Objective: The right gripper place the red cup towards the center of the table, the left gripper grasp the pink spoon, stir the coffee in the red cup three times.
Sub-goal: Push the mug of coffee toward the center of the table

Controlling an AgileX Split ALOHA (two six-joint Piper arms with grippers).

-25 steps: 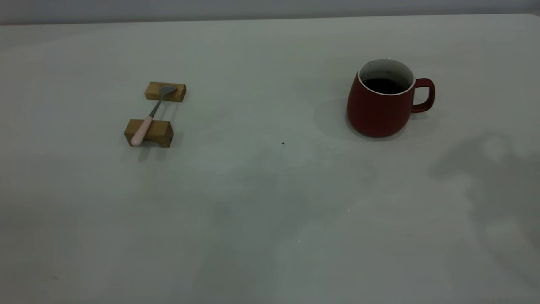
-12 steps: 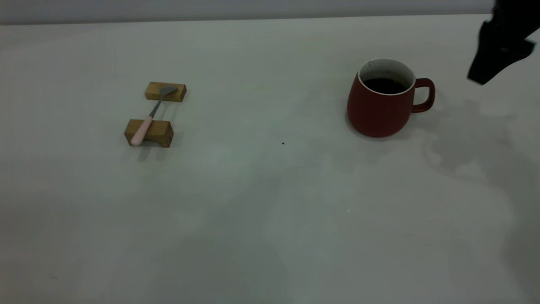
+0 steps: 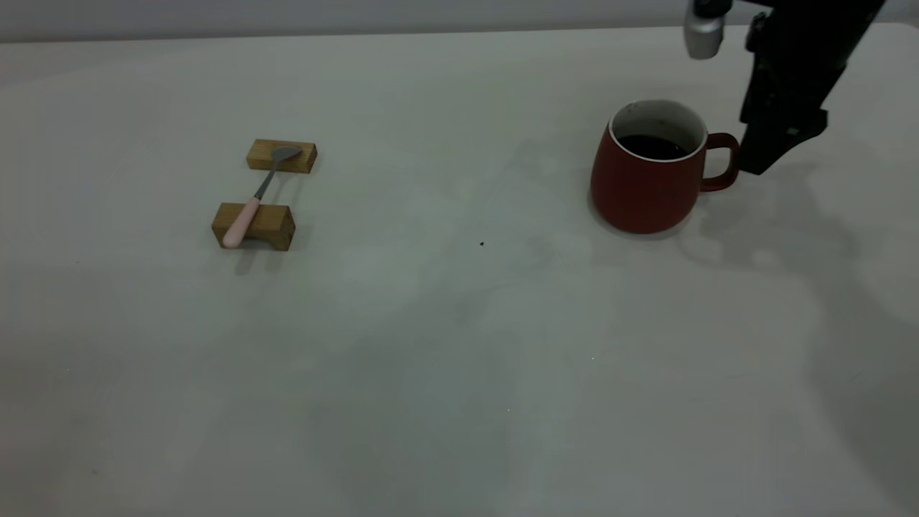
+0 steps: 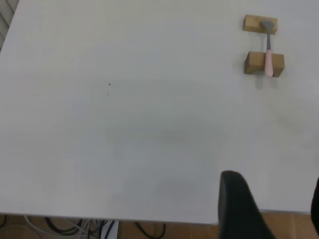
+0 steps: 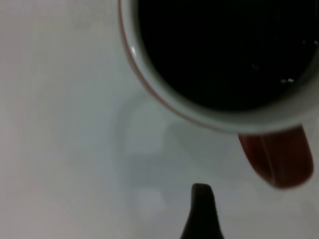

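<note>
My right gripper (image 3: 762, 154) has come down and inward since half a second ago: then it sat near the table's far right corner, well off the mug, and a second ago it was not in the exterior view at all. Now it hangs just beside the red cup's handle (image 3: 724, 162), tips pointing down, not touching it as far as I can see. Its jaws stand almost fully open, though the exterior view gives me one dark mass, and the right wrist view shows only a single fingertip (image 5: 201, 211) over bare table.

The red cup (image 3: 650, 176) has not moved. It stands upright on the right half of the table (image 3: 459, 345), handle turned toward the right arm. It is a rounded dark red mug, matte, with a white rim and white inside, and the coffee (image 3: 653, 146) sits dark and nearly black below the rim.

The pink spoon (image 3: 255, 195) lies as before on the left half, bridging two wooden blocks (image 3: 253, 225): pink handle on the near block, grey bowl on the far one.

My left gripper (image 4: 271, 209) is over the table's edge, well apart from the spoon, jaws spread.
</note>
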